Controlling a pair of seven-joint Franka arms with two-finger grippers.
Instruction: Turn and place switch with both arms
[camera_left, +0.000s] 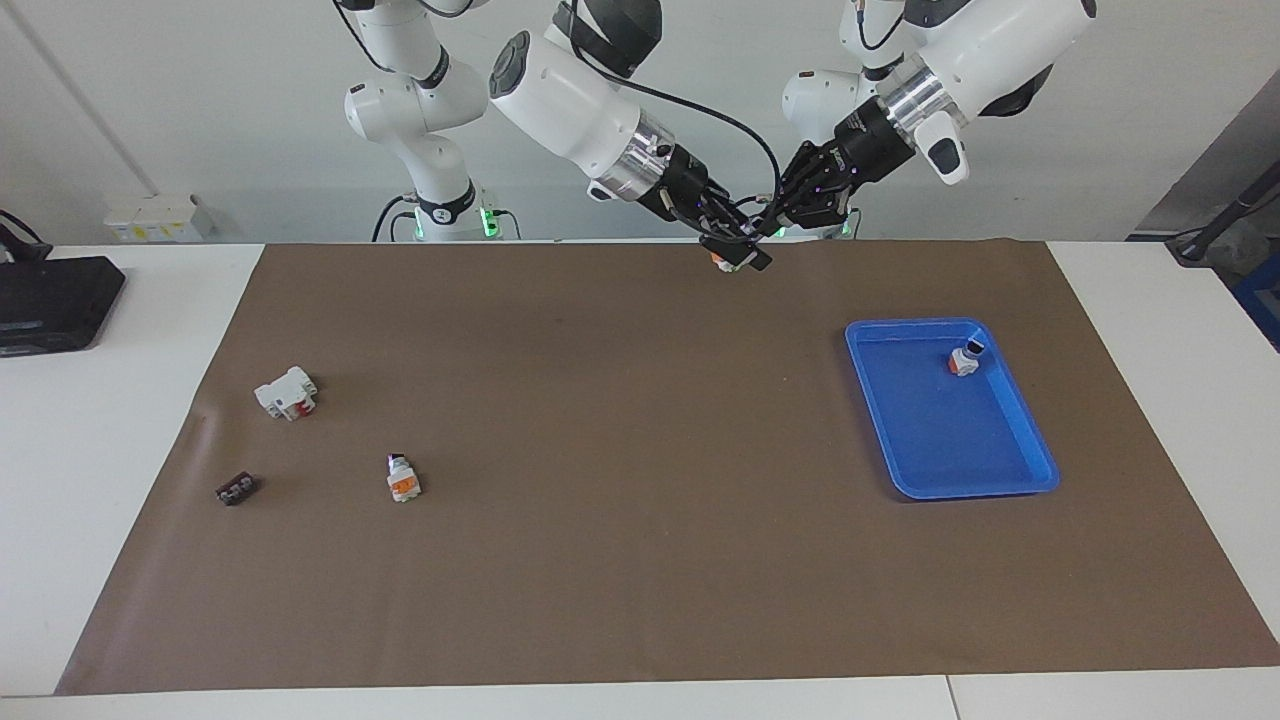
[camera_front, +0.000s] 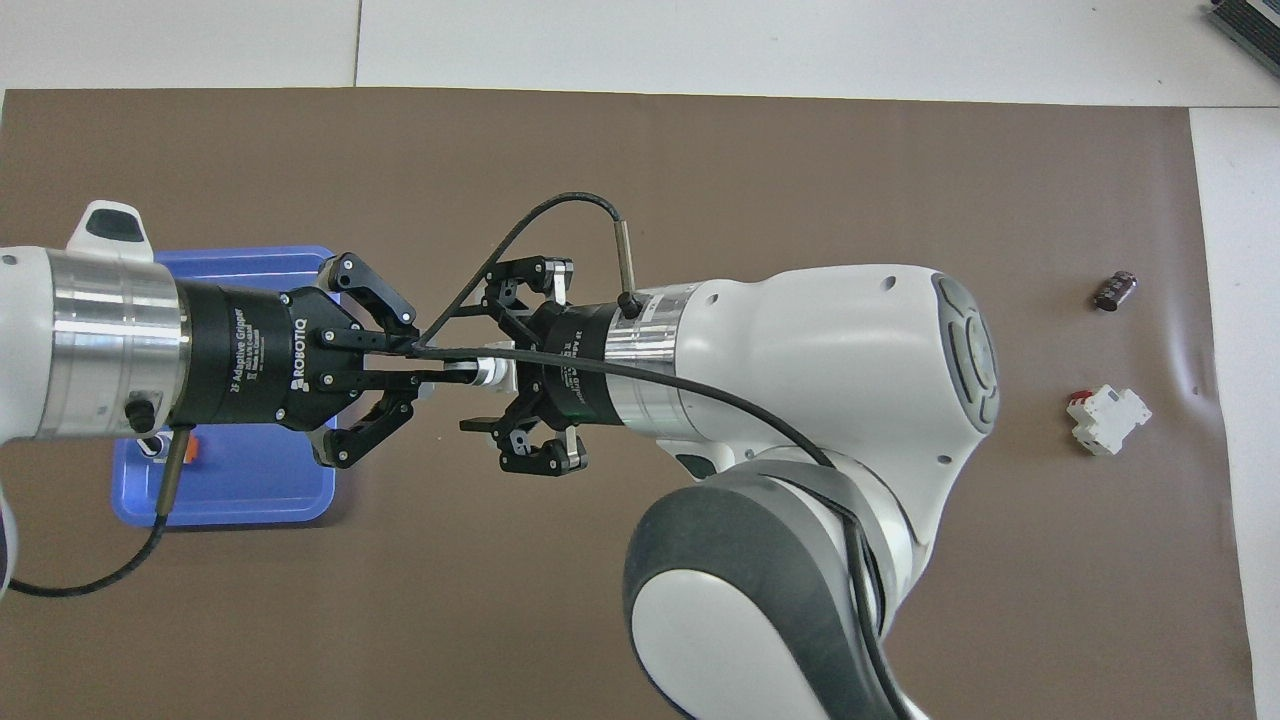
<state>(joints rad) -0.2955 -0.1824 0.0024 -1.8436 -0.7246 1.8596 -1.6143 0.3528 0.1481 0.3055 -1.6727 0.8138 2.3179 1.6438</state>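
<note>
A switch (camera_left: 721, 262) with white and orange parts hangs in the air between both grippers, over the mat edge nearest the robots; it also shows in the overhead view (camera_front: 482, 372). My left gripper (camera_left: 776, 222) (camera_front: 436, 365) is shut on its dark tip. My right gripper (camera_left: 738, 248) (camera_front: 492, 362) is open, its fingers standing on either side of the switch body. A second switch (camera_left: 403, 478) lies on the mat toward the right arm's end. A third switch (camera_left: 965, 358) lies in the blue tray (camera_left: 950, 488).
A larger white block with a red part (camera_left: 287, 393) (camera_front: 1108, 418) and a small dark brown piece (camera_left: 237, 489) (camera_front: 1116, 290) lie toward the right arm's end. The blue tray (camera_front: 250, 500) lies toward the left arm's end. A brown mat (camera_left: 640, 560) covers the table.
</note>
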